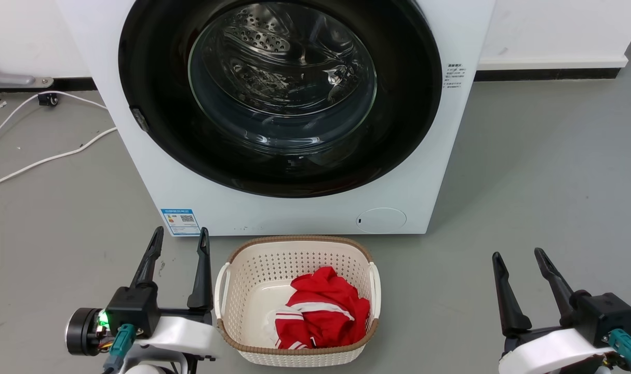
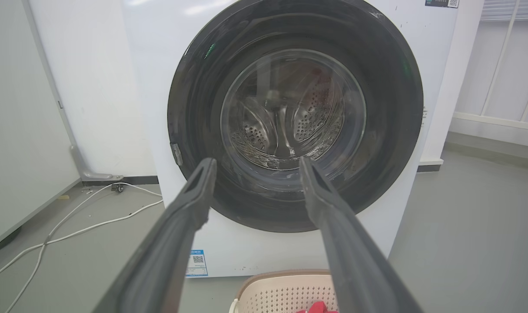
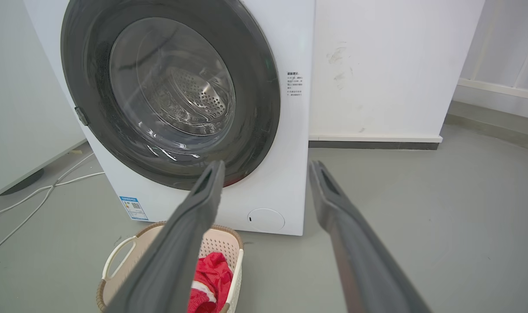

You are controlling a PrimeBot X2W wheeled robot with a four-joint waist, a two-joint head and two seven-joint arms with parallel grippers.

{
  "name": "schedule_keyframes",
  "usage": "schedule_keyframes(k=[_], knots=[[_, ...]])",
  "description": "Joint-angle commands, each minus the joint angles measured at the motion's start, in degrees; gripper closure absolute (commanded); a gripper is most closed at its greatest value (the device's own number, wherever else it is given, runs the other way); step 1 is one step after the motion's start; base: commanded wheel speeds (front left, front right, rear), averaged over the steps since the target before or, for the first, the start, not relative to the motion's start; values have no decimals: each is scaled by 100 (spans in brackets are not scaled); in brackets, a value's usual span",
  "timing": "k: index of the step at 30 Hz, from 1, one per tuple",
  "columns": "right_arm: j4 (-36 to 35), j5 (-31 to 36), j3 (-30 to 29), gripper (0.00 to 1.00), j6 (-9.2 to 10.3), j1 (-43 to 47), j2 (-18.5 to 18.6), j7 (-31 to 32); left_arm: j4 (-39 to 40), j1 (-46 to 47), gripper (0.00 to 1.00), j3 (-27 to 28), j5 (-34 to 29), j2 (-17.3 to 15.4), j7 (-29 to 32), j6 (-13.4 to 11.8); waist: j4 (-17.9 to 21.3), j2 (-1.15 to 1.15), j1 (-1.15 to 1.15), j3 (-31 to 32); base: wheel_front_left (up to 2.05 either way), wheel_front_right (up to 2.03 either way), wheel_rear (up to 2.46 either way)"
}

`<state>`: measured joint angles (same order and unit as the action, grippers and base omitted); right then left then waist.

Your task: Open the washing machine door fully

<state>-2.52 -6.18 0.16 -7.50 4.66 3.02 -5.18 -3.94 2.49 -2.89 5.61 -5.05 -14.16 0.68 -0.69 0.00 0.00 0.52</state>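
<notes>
The left gripper (image 1: 182,230) sits low on the robot's left, jaws spread wide and holding nothing, its two long dark fingers (image 1: 201,270) pointing forward. The right gripper (image 1: 518,253) mirrors it at the lower right, jaws likewise parted and empty, above a pale forearm (image 1: 549,348)

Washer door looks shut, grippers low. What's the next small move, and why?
Probably close and turn the open right gripper, to get ready for the glossy black round door: it sits flush on the white washing machine, and it still has to be opened.
</notes>
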Motion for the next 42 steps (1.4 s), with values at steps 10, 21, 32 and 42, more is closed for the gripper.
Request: schedule_keyframes(k=[10, 21, 32, 42], knots=[[-36, 271, 18, 0, 2, 75, -24, -96, 35, -81, 0, 18, -339, 27, -118, 18, -3, 0, 0, -4, 0, 0, 0], [44, 159, -6, 0, 2, 54, -23, -120, -23, -95, 0, 83, -262, 91, -112, 69, 6, 0, 0, -3, 0, 0, 0], [167, -1612, -42, 100, 2, 21, -23, -525, -61, -105, 0, 118, -292, 124, -111, 109, -3, 0, 0, 6, 0, 0, 0], [377, -6473, 20, 100, 1, -398, -19, -993, -70, -72, 0, 143, -325, 142, -111, 131, 26, 0, 0, 3, 0, 0, 0]])
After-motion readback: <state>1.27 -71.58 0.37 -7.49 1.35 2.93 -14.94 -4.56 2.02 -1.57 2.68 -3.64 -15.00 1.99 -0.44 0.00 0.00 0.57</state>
